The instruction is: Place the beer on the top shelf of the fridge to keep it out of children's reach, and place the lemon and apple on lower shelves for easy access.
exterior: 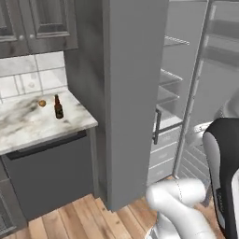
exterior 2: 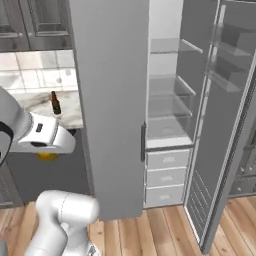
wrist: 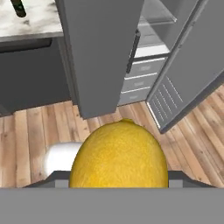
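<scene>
We see the lemon [wrist: 119, 154] with a finely pitted, matt yellow rind, a soft sheen near its top. The fridge [exterior: 133, 93] has smooth matt grey panels; its lower shelves [exterior 2: 167, 107] look like clear glass with pale rims, and the drawers [exterior 2: 167, 175] below look like smooth pale plastic. The beer [exterior: 58, 107] is dark brown glass, slightly glossy. The counter [exterior: 28, 123] is polished white marble with grey veining. The floor [wrist: 26, 135] is light wood planks, visible grain, satin finish. The wall tiles [exterior: 32, 77] are glossy white. The upper cabinets [exterior: 42, 23] are dark panelled wood, matt.
</scene>
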### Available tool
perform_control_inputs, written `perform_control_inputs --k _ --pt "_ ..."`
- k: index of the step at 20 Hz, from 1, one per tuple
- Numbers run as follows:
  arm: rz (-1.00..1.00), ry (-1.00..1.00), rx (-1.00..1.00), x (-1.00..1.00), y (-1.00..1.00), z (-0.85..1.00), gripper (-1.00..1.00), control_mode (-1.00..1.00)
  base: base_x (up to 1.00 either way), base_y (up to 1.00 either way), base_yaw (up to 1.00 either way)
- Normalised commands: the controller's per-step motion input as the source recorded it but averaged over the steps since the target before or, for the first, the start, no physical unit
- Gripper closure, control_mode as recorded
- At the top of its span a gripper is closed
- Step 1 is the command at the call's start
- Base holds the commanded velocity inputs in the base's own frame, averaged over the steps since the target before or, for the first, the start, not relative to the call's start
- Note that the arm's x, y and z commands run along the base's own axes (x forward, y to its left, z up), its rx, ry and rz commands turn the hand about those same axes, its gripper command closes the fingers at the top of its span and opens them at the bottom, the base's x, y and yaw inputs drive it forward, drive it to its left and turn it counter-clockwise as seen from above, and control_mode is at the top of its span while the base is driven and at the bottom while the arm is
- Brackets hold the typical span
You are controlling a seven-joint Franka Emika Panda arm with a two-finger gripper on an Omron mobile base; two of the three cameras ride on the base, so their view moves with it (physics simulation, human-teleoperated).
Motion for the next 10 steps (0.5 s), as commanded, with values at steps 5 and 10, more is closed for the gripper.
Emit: perform_control_inputs --k 5,10 --pt "0.0 0.0 0.0 0.0 0.0 0.0 1.0 1.0 0.23 -0.35 -0.46" --pt "0.0 0.0 0.0 0.0 0.0 0.0 1.0 1.0 0.77 -0.29 -0.18"
